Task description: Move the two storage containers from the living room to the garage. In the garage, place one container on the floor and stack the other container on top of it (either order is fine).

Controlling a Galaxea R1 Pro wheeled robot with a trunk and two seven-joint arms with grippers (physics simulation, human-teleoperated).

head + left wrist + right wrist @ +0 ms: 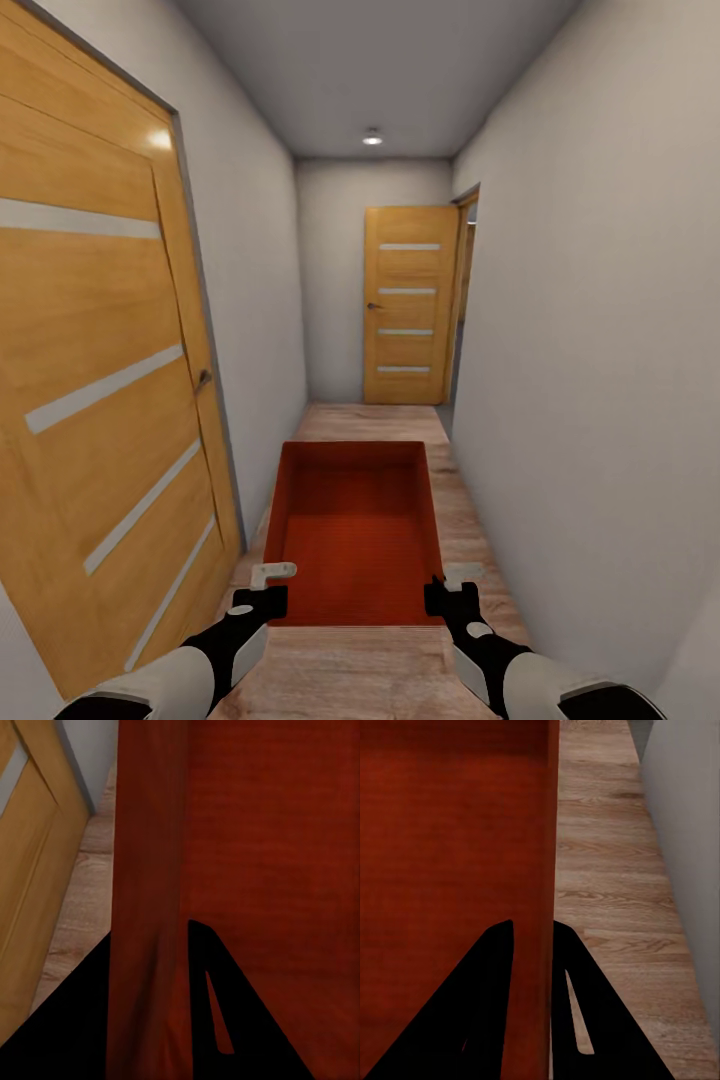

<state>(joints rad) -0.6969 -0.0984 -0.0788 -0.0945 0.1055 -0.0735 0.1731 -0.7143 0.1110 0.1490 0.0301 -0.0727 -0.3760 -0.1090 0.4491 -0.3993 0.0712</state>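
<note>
Hallway with a wood plank floor (pixel 380 670) and wooden doors (pixel 408 305). Orange-red storage container (pixel 355 540) is carried out front between both hands: left hand (pixel 262 590) clamps its left wall, right hand (pixel 447 590) clamps its right wall.

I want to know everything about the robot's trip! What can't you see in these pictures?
- Underside of the orange-red container: hidden by its own floor and walls in the head view.
- What lies past the open doorway on the corridor's right: cut off by its frame.
- Both arms: cut off by the head view's bottom edge.
- The left hand and right hand each straddle a side wall; the fingertips are hidden by the near rim.
- Far door's handle: too small for detail.
</note>
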